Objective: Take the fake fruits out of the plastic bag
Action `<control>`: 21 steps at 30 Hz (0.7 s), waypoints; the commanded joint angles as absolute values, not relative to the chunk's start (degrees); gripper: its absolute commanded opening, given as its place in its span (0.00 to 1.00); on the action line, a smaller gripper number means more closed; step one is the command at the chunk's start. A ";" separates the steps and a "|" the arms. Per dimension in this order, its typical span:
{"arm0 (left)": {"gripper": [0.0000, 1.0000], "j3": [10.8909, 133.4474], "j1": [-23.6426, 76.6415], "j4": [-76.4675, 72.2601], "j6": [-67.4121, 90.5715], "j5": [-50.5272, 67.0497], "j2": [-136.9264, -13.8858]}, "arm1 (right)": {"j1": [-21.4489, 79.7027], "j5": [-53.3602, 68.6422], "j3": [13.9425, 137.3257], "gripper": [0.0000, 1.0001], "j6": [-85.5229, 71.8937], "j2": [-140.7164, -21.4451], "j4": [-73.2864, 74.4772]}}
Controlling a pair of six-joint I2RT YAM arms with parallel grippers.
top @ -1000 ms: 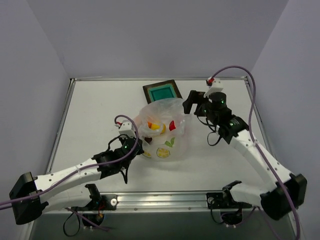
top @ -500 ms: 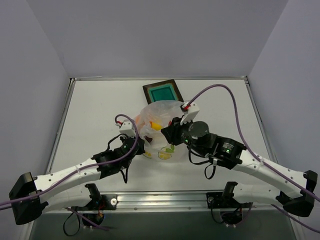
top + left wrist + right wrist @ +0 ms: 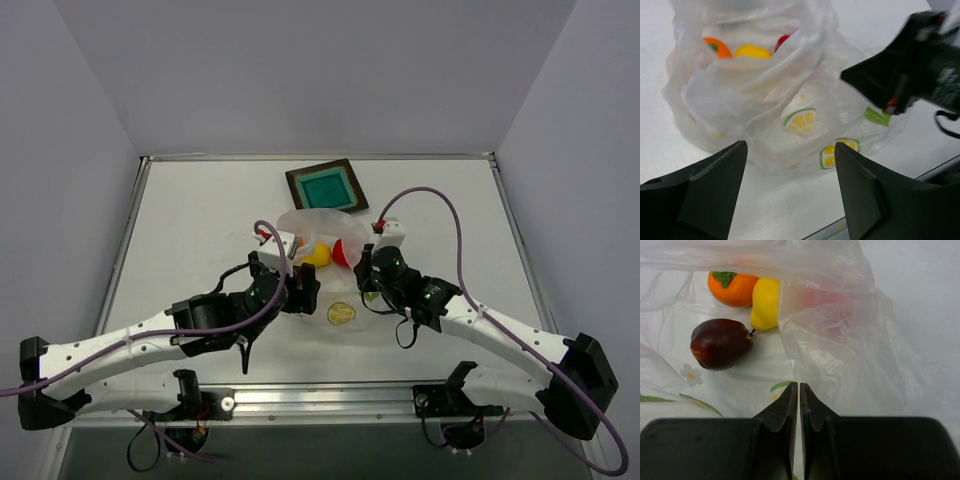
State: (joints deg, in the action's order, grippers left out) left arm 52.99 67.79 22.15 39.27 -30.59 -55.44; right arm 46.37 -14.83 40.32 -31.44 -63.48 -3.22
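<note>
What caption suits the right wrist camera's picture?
Shut right gripper before a crinkly lemon-print plastic bag holding a glossy maroon fruit, yellow pear and orange fruit.

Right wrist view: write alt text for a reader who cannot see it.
The right gripper, its fingers shut, points at the crinkly transparent plastic bag. Beyond its tips lie a dark maroon fruit, a yellow pear-shaped fruit and an orange fruit with a green top; a reddish blur shows through a fold of film.

My top view looks down from high at the near edge over the whole counter (image 3: 200, 215); both wrist views, low and close, share the plastic bag (image 3: 765, 95).
</note>
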 commanded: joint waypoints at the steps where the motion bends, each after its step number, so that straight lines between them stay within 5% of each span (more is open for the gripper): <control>1: 0.71 61.86 69.96 29.44 31.74 -36.56 -59.32 | 46.32 -12.13 38.94 0.02 -30.15 -64.25 -9.22; 5: 0.79 70.46 69.79 31.20 27.69 -36.92 -67.03 | 45.70 -11.60 37.71 0.02 -30.06 -64.16 -10.28; 11: 0.71 76.73 67.07 31.47 23.91 -29.99 -76.27 | 44.92 -11.52 36.65 0.02 -29.71 -63.37 -11.51; 15: 0.62 77.08 49.45 26.64 23.21 -21.27 -79.80 | 44.30 -9.85 36.30 0.02 -29.53 -64.85 -13.53; 21: 0.54 77.00 37.64 22.51 24.87 -22.86 -87.80 | 43.60 -10.19 35.60 0.02 -29.53 -66.79 -14.76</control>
